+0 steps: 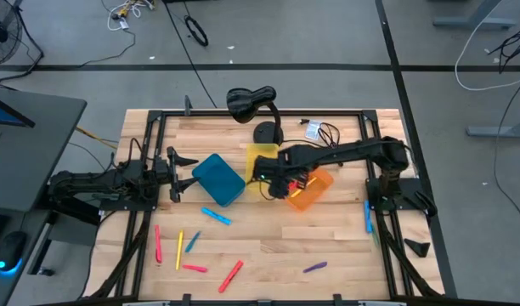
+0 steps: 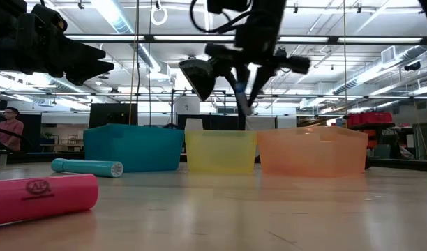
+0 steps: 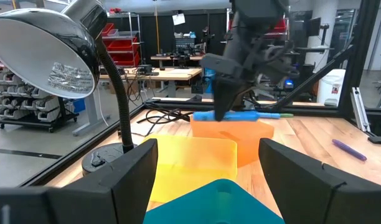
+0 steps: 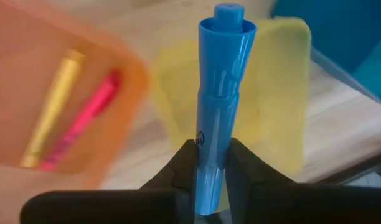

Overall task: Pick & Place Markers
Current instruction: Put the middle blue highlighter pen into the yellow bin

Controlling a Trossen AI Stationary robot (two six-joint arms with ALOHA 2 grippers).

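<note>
My right gripper [image 4: 210,155] is shut on a blue marker [image 4: 221,81] and hovers over the gap between the yellow bin [image 1: 262,158] and the orange bin [image 1: 315,191]. The orange bin [image 4: 28,74] holds a yellow marker [image 4: 53,106] and a red marker [image 4: 84,118]. Several more markers lie flat on the near half of the table, among them a blue one [image 1: 216,216], a red one [image 1: 230,274] and a purple one [image 1: 315,267]. My left gripper [image 3: 209,180] is open, waiting beside the blue bin [image 1: 219,179] on its left. My right gripper pinches the blue marker's barrel [image 4: 209,146] between its two fingers, the flared end [image 4: 229,18] pointing away from them. The fingers come from above, across the marker. The marker [image 2: 240,94] lies about level across the fingertips, lifted clear above the yellow bin [image 2: 220,150].
A black desk lamp [image 1: 251,102] stands at the far edge behind the yellow bin. A blue marker [image 1: 367,214] and a green one [image 1: 375,231] lie by the right arm's base. The three bins stand in a row mid-table.
</note>
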